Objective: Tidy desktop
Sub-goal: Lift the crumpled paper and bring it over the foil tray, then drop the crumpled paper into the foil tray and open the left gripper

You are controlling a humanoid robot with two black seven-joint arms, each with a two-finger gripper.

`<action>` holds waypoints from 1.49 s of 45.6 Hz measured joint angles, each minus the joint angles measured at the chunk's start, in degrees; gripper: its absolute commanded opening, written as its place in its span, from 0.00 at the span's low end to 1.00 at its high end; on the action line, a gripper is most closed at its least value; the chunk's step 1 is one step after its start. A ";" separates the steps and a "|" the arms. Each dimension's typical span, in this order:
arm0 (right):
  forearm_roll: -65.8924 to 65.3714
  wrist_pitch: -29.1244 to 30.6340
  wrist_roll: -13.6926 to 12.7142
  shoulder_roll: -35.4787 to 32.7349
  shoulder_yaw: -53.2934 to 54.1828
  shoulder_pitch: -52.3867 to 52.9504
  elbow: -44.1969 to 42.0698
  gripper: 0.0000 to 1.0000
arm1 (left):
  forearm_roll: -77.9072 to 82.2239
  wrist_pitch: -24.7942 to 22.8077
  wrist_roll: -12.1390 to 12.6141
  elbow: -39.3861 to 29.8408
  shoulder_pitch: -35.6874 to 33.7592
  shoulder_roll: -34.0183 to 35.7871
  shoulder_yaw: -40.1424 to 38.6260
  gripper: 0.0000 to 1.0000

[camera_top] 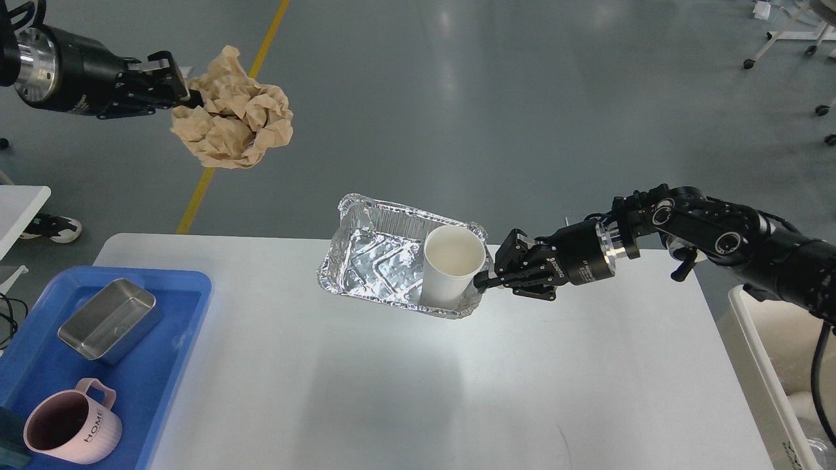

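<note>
The desktop (418, 391) is a large white tabletop filling the lower view. High at the upper left, my left gripper (186, 88) is shut on a crumpled ball of brown paper (232, 124), held well above the table's far left corner. My right gripper (484, 281) is shut on the right rim of a foil tray (372, 254), which hangs lifted above the table's far edge. A white paper cup (450, 264) stands inside the tray at its right end.
A blue plastic tray (176, 326) lies on the table's left side with a small metal tin (108, 320) and a pink mug (72, 431) in it. A white bin (771, 385) stands off the table's right edge. A small white table corner (23, 209) shows far left.
</note>
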 measured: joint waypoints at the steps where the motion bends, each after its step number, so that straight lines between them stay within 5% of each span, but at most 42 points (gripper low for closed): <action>1: 0.00 0.00 0.00 0.00 0.00 0.04 0.01 0.00 | 0.00 0.00 0.13 0.06 -0.54 -0.96 0.14 0.00; 30: 0.00 -0.15 -0.11 0.32 -0.06 0.20 -2.00 0.00 | 0.16 0.00 5.86 4.41 -2.56 -23.88 0.98 0.00; 68: 0.04 -0.24 -0.11 0.43 -0.02 0.31 -3.39 0.00 | -0.04 0.00 8.06 4.01 -0.77 -22.13 2.87 0.06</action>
